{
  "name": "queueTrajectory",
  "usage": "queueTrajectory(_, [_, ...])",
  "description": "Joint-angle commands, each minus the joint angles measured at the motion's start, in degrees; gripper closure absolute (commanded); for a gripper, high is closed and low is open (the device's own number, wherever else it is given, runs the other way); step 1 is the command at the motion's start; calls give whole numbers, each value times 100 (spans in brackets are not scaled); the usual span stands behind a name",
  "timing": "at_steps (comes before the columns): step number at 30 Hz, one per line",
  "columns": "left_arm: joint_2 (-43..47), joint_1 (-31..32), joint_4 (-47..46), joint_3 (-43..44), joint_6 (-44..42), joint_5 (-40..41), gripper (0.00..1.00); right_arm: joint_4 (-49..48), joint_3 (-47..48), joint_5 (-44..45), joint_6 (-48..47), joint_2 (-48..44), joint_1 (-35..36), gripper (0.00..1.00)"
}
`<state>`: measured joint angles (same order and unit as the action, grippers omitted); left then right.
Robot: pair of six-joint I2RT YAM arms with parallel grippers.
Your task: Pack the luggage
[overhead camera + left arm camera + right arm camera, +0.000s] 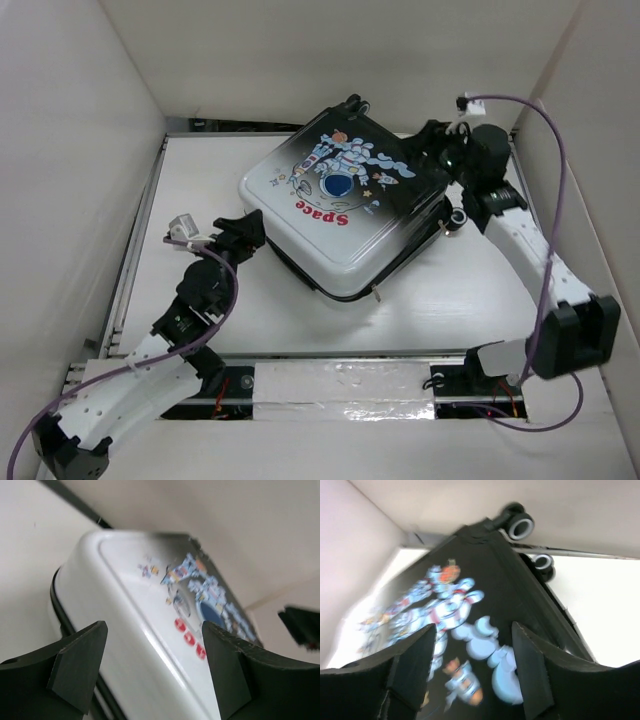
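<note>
Top external view first: find the luggage (340,205) printed side up on the table (250,330), skewed diagonally, wheeled end far right. Note left jaws apart just off its near-left edge, right jaws apart beside the wheels. Judge neither arm nearer; nothing gripped.

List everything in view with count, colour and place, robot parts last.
luggage: one, black-to-white shell with astronaut print, lying flat at the table's far middle
wheels: two seen, black with grey hubs, luggage's far end
table: one, white, under everything
walls: three, off-white, left, back, right
left arm: one, white and black, near left
right arm: one, white and black, right
left claw: black, open, luggage's near-left corner
right claw: black, open, luggage's far-right side
</note>
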<state>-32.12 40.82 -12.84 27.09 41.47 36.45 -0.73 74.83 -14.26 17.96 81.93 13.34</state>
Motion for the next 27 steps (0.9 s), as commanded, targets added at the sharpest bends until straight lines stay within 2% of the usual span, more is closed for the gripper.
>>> queueTrajectory(1, [-337,-74,-701,314,-280,442,26,-971,-1043,-208,217,-1089,28,47])
queueTrajectory(2, [-496,-196,-876,332,-324,407,25,-1086,-1345,-209,278,-1370,106,62])
queueTrajectory(3, [-662,-267,-1096,454,-350,381,25,-1217,-1644,-174,340,-1904,229,85])
queueTrajectory(6, [-1462,-933,-1124,892,-237,-241,23,-1272,-2734,-226,410,-2618,449,100])
queueTrajectory(7, [-1786,-1135,-1107,973,-158,-913,24,-1228,-2989,-270,402,-3082,615,100])
queueTrajectory(8, [-1911,-1320,-1115,1034,-9,-1242,29,-1201,-3479,-296,410,-3304,713,100])
queueTrajectory(10, [-2026,-1664,-1255,939,106,-1569,32,-982,-3904,-340,402,-3935,1028,100])
queueTrajectory(11, [-2000,-1787,-1299,834,281,-1562,39,-860,-4080,-314,376,-4122,1134,100])
queueTrajectory(12, [-1983,-2101,-1491,572,378,-1562,41,-606,-4342,-218,314,-4280,1248,100])
queueTrajectory(14, [-2043,-2646,-1695,394,633,-2156,42,-420,-4564,-43,270,-4649,1573,100])
queueTrajectory(16, [-2393,-3462,-2098,323,1002,-3050,42,46,-4731,737,401,-4870,1706,100])
queueTrajectory(18, [-2789,-3781,-2327,471,1152,-3493,40,56,-4907,1701,620,-5169,1768,96])
queueTrajectory(19, [-3322,-3844,-2337,881,1065,-3869,38,230,-4960,1899,656,-5213,1690,95])
queueTrajectory(20, [-3884,-3844,-2076,1495,856,-3908,37,318,-4952,2136,639,-5127,1532,94])
queueTrajectory(21, [-3890,-3844,-1986,1501,854,-3995,36,406,-4917,2251,639,-5004,1435,94])
queueTrajectory(23, [-4836,-3844,-1619,2586,494,-4355,34,608,-4697,2393,657,-4662,1198,94])
queueTrajectory(24, [-5135,-3844,-1251,2947,354,-4478,35,635,-4653,2358,648,-4495,1075,93])
queueTrajectory(25, [-5773,-3844,-1012,3725,92,-4636,35,575,-4644,2306,657,-4180,830,93])
queueTrajectory(27, [-6374,-3792,-276,4512,-156,-4777,34,426,-4644,2008,683,-3923,592,90])
